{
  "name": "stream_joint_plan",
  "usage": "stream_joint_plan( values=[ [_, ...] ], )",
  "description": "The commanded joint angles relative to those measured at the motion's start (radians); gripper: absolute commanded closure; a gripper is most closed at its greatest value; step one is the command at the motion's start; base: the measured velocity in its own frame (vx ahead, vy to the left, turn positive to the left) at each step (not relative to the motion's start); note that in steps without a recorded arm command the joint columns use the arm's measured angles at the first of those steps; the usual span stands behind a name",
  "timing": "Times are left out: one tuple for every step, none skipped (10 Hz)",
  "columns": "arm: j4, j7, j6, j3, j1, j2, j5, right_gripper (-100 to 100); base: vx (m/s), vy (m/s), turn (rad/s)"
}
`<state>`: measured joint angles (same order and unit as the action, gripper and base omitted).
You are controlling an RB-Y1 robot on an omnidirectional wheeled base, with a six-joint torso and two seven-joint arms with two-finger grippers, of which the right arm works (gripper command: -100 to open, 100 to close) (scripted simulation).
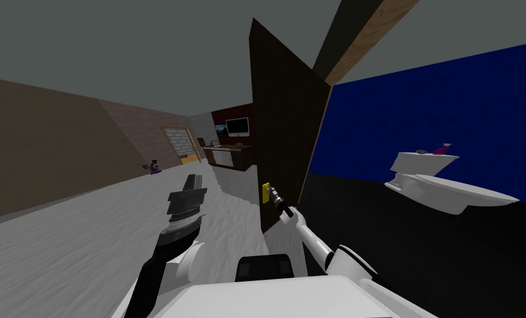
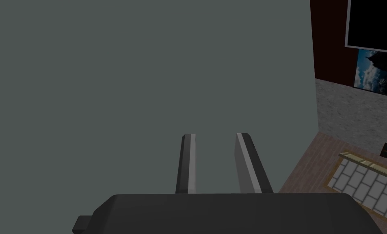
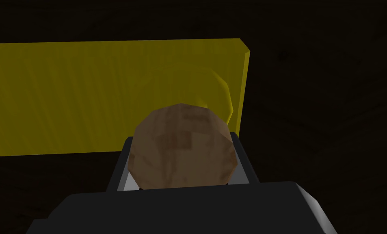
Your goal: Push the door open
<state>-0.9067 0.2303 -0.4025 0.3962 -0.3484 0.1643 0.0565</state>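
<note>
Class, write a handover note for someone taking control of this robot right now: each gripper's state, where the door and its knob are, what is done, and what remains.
Right gripper: jaws shut on the brown knob, which stands out from the yellow plate on the dark door.
Left gripper: raised on the robot's left, jaws close together, holding nothing.
Done: knob grasped; the door looks partly swung away from the wooden frame.
Left: push the door further open, then probably release the knob.
</note>
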Motion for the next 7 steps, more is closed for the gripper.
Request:
stream_joint_plan(
  values=[
    [0.008, -0.012, -0.006, -0.026, -0.006, -0.009, 0.002, 100, 0.139, 0.173, -0.059],
    [0.012, -0.016, -0.006, -0.036, -0.007, -0.011, 0.003, 100, 0.154, 0.167, -0.046],
    [0.02, -0.025, -0.007, -0.055, -0.009, -0.014, 0.005, 100, 0.134, 0.151, -0.053],
    [0.027, -0.032, -0.007, -0.072, -0.011, -0.018, 0.006, 100, 0.151, 0.177, -0.053],
    [0.03, -0.036, -0.007, -0.081, -0.012, -0.019, 0.007, 100, 0.131, 0.158, -0.053],
    [0.036, -0.042, -0.008, -0.094, -0.013, -0.022, 0.008, 100, 0.099, 0.171, -0.043],
    [0.04, -0.046, -0.008, -0.104, -0.014, -0.023, 0.009, 100, 0.094, 0.16, -0.053]
  ],
)
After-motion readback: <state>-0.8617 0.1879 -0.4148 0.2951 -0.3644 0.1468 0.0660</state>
